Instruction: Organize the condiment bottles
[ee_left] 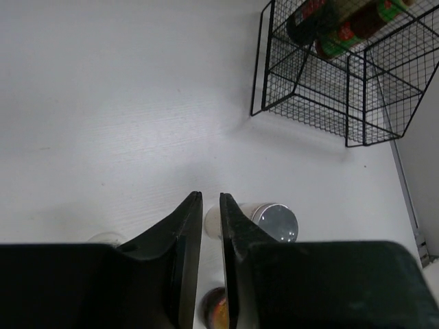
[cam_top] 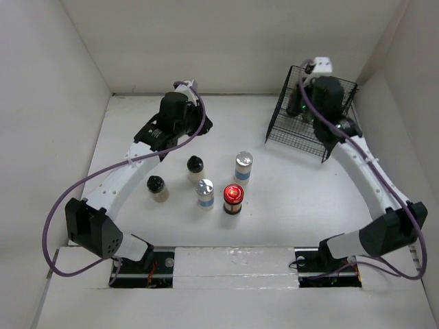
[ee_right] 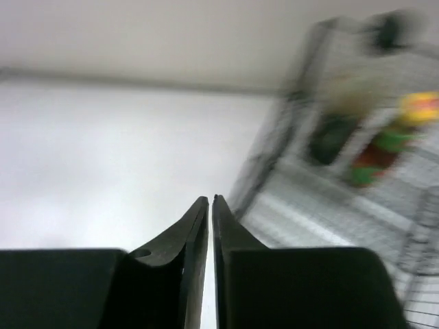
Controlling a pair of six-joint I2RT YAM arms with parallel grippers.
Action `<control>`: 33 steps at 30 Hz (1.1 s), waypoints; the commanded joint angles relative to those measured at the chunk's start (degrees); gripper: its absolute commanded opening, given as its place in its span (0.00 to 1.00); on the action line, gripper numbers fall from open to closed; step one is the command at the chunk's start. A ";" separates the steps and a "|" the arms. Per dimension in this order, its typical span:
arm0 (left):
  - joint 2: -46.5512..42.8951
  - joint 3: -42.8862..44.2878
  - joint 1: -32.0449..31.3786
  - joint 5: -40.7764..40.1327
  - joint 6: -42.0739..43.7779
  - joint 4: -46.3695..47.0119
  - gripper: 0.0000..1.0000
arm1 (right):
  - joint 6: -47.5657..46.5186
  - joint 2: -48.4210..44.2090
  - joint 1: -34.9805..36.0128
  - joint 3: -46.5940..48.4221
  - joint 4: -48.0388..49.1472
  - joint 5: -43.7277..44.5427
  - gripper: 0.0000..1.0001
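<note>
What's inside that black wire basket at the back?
Two bottles show in the basket: a dark bottle and a green-and-red bottle. From above, the right arm covers much of the basket, so anything else in there cannot be seen.

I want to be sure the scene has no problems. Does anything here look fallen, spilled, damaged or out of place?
Nothing looks spilled or broken. The dark bottle and the green-red bottle in the wire basket are standing upright.
</note>
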 commanded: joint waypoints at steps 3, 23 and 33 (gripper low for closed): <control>-3.01 3.94 -0.03 -3.36 2.01 -0.03 0.12 | -1.09 -2.21 13.32 -10.12 -3.02 -5.58 0.54; -3.54 2.79 -0.03 -3.98 1.40 0.59 0.31 | -2.76 8.76 22.13 -11.72 -8.05 -13.41 1.00; -3.01 2.79 -0.03 -4.59 1.40 0.59 0.32 | -1.70 10.35 19.76 -10.23 -8.84 -12.45 0.32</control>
